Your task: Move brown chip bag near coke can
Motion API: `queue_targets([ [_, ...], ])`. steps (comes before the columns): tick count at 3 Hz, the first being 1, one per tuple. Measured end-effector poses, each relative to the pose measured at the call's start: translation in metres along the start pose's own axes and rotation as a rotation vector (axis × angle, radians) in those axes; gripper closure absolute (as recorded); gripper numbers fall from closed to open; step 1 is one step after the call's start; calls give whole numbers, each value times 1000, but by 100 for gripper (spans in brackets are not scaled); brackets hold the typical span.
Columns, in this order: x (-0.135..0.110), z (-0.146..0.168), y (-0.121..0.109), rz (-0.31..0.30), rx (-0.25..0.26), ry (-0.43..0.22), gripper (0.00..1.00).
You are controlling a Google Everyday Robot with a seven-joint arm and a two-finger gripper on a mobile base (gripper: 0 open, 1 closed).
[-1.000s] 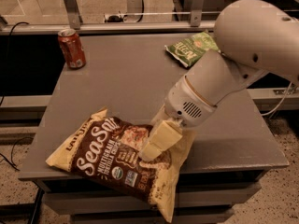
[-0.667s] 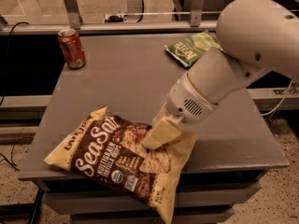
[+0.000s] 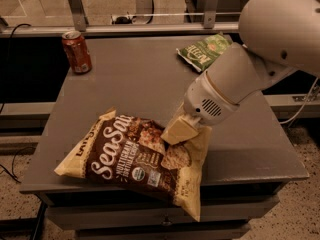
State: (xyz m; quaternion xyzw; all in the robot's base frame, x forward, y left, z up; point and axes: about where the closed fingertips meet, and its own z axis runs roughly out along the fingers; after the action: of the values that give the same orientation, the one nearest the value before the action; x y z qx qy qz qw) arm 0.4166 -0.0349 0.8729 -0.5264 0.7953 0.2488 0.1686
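The brown chip bag (image 3: 131, 159) lies at the table's front edge, its lower corner hanging over the edge. Its upper right side is raised toward my gripper (image 3: 178, 133). The gripper comes down from the upper right on the white arm (image 3: 240, 74) and its cream fingers (image 3: 174, 130) are closed on the bag's upper right edge. The coke can (image 3: 76, 51) stands upright at the far left corner of the table, well away from the bag.
A small green bag (image 3: 202, 51) lies at the back right of the grey table (image 3: 135, 84), partly behind my arm. A metal rail and posts (image 3: 150, 29) run behind the table. The floor drops away at the front and both sides.
The brown chip bag has shifted a little up and to the right with my gripper; its hanging lower corner is higher than before. The can and the green bag have not moved.
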Motion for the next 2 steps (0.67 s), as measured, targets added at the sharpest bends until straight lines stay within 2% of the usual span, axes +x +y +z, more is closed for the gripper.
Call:
queue_targets([
  [1,-1,-22,-18,2,68,-8,100],
  [2,-10,-69,-41,-18,185,-30,100],
])
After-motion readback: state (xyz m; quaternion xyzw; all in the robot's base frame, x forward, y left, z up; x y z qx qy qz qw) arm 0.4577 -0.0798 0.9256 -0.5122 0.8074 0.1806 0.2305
